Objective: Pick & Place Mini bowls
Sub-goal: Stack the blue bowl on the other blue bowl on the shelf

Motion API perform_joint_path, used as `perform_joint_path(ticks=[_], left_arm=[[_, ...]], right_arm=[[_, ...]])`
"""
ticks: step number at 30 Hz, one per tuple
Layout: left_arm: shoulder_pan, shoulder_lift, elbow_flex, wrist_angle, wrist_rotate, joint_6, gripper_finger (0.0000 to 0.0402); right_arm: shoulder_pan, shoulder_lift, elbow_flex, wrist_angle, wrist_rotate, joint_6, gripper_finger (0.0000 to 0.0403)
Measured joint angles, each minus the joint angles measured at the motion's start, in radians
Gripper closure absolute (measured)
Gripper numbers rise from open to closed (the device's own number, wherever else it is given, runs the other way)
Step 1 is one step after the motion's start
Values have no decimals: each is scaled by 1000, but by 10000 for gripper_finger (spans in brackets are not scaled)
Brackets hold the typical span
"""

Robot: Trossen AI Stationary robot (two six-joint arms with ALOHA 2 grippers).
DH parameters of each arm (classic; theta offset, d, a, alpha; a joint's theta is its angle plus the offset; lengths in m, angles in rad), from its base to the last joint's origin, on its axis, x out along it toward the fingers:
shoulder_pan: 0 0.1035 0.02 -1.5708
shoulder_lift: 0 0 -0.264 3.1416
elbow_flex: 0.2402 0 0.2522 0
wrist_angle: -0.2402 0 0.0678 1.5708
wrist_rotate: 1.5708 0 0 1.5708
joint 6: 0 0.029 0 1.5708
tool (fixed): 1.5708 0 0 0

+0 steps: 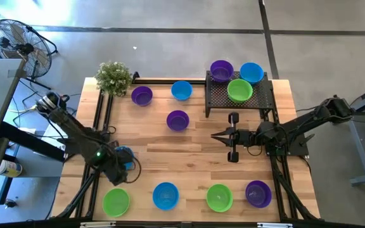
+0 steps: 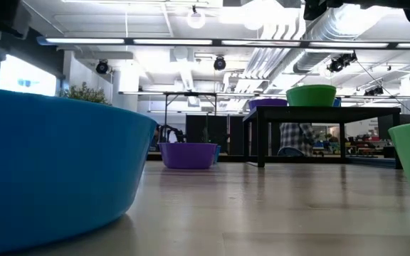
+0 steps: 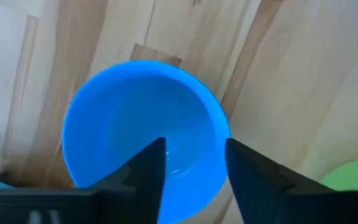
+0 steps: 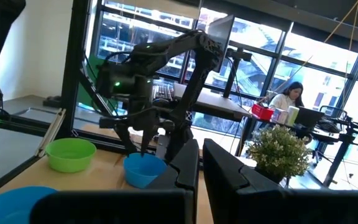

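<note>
My left gripper (image 1: 123, 158) hangs open over a blue mini bowl (image 3: 145, 127) that sits on the table near its left edge. Both fingers are still above the bowl. My right gripper (image 1: 213, 135) is shut and empty; it hovers level over the table's middle, right of a purple bowl (image 1: 177, 120). A purple (image 1: 221, 70), a blue (image 1: 251, 72) and a green bowl (image 1: 239, 90) sit on the black mesh tray (image 1: 258, 101). Green (image 1: 116, 201), blue (image 1: 165, 195), green (image 1: 218, 197) and purple (image 1: 258, 193) bowls line the near edge. My left gripper comes at the blue bowl from above, pointing down, and is still above its rim (image 3: 219, 124). Neither finger (image 3: 148, 171) is inside yet. I cannot tell whether either finger touches the bowl, which rests on the table.
A purple bowl (image 1: 142, 95) and a blue bowl (image 1: 181, 90) stand near the far edge, beside a potted plant (image 1: 113, 77) at the far left corner. The raised tray takes up the far right. Bare wood lies between the middle purple bowl and the near row.
</note>
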Motion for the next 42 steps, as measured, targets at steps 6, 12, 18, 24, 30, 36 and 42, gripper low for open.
perform_joint_path(ticks=[6,12,18,24,30,36,42], left_arm=[[-58,92,-20,30,-55,-2,214],[-56,200,-30,60,-67,48,244],[-56,257,-30,116,-76,129,338],[-56,254,-30,112,-86,147,387],[-42,254,-30,106,-132,162,399],[20,193,-29,85,-143,225,400],[95,53,-29,50,-143,315,400]], right_arm=[[0,0,0,0,0,0,391],[0,0,0,0,0,0,391],[0,0,0,0,0,0,391],[0,0,0,0,0,0,391],[0,0,0,0,0,0,391],[0,0,0,0,0,0,391],[0,0,0,-4,0,0,391]])
